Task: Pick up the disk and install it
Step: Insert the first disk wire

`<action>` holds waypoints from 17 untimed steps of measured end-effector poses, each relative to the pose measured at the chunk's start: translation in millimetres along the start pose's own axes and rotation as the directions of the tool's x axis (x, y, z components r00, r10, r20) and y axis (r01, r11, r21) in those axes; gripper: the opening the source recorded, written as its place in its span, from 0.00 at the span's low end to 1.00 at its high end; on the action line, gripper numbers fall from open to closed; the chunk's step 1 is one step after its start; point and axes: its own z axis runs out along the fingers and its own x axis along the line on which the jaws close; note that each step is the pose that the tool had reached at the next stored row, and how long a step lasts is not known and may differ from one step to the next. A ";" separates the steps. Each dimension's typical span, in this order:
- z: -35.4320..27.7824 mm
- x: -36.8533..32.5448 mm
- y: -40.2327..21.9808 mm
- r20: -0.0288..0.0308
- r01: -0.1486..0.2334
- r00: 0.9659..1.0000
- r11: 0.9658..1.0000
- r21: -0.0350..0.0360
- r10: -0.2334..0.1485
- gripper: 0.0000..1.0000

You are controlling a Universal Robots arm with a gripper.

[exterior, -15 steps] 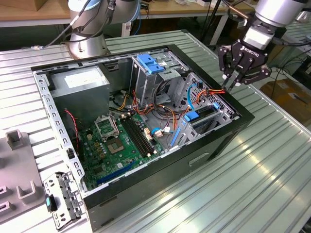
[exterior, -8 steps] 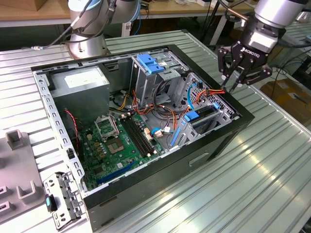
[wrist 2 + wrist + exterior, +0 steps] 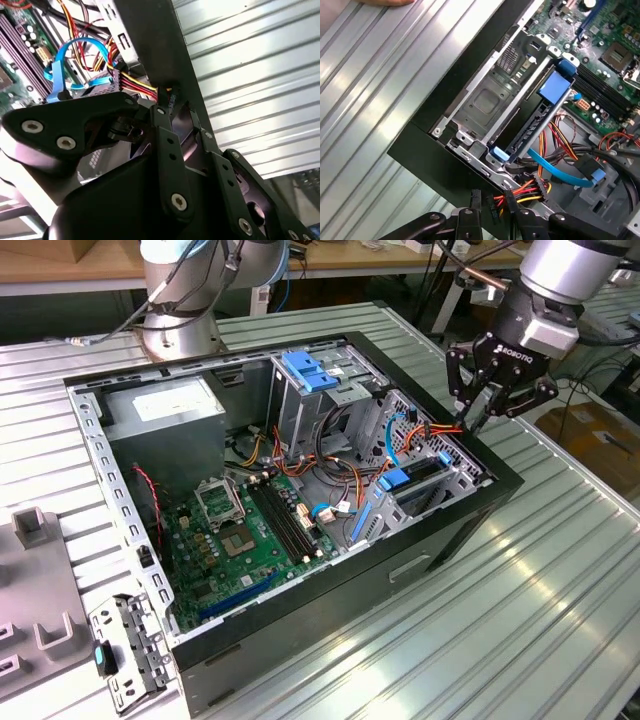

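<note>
The disk [image 3: 420,476] stands on edge in the drive cage at the case's corner on the exterior view's right, its blue rail and blue tab facing up. In the first wrist view the disk [image 3: 532,127] lies along the cage's silver wall, and its label is hidden. My gripper [image 3: 476,420] hovers just above the case's black rim beside that cage. Its fingers stand a narrow gap apart and hold nothing. Red, yellow and orange cables show past the gripper [image 3: 492,202] in the first wrist view. In the second wrist view the gripper [image 3: 179,102] points at the rim.
The open black computer case [image 3: 500,485] lies on a ribbed metal table [image 3: 520,620]. Inside are a green motherboard [image 3: 240,540], a grey box with a white sticker [image 3: 165,410], a tall metal cage with a blue tab [image 3: 305,370] and loose cables [image 3: 345,475]. A grey fixture [image 3: 35,580] sits at the exterior view's left.
</note>
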 end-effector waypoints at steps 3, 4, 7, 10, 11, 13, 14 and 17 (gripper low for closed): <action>1.5 0.1 -0.1 -0.002 0.057 0.998 0.998 0.000 -0.057 0.31; 0.8 0.1 -0.1 -0.002 0.060 0.998 0.998 0.000 -0.060 0.30; -2.3 0.0 0.0 -0.002 0.061 0.998 0.998 0.001 -0.061 0.17; -5.1 0.1 0.1 -0.002 0.061 0.998 0.998 0.001 -0.061 0.17; -5.1 0.0 0.1 -0.001 0.061 0.998 0.998 0.001 -0.061 0.17; -5.4 0.0 0.1 -0.002 0.061 0.998 0.998 0.001 -0.061 0.17; -5.4 0.0 0.1 -0.002 0.061 0.998 0.998 0.001 -0.061 0.17; -5.5 -1.9 2.3 -0.002 0.061 0.998 0.998 0.000 -0.061 0.17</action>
